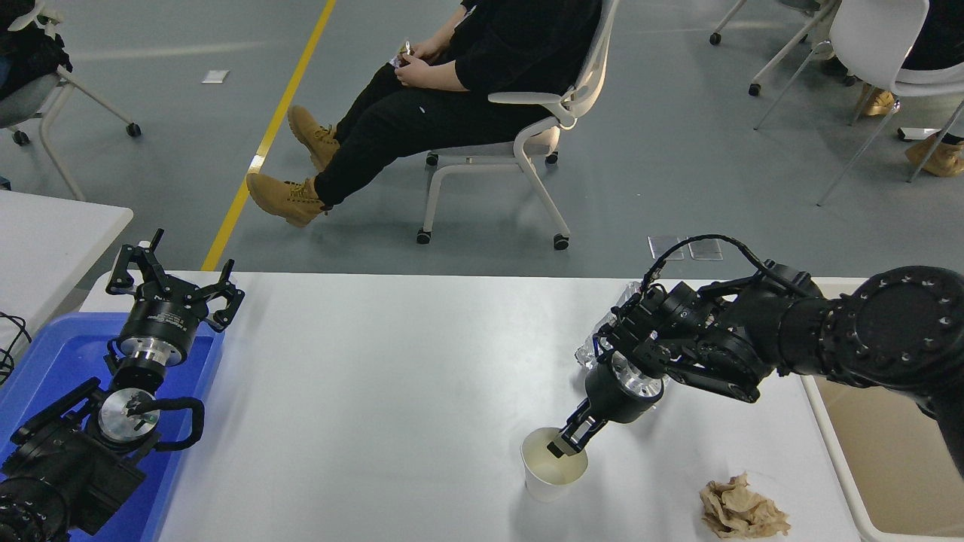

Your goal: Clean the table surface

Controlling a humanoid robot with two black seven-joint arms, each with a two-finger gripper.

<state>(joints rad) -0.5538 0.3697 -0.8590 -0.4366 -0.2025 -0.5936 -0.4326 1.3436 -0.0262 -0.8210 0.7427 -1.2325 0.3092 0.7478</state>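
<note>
On the white table surface [392, 391], which fills the lower half of the head view, we see a white paper cup [553, 473] standing upright near the front edge, right of centre. We take this cup as our landmark. Our right gripper [566, 443] reaches down into the cup's mouth from the upper right, its fingers drawn together on the cup's far rim, one finger inside the cup. Behind the cup and partly hidden by the right arm [828, 339] lies a piece of crinkled clear plastic [595, 348]. To the right of the cup and a little nearer to us, a crumpled wad of brown paper [742, 512] rests on the table, well apart from the cup. Farther right still, past the table's edge, a white bin [843, 459] with a tan inside shows at the lower right corner.

Far to the left of the cup, a blue plastic bin [45, 361] sits at the table's left end. Our left gripper [175, 282] is parked above it with its jaws spread apart and nothing between them.

Beyond the table, behind and left of the cup, a person [444, 98] in black clothes and tan boots sits leaning back in a white wheeled chair [542, 128] on the grey floor, hands held together at the lap. A yellow line [271, 128] runs across the floor beside the boots.
</note>
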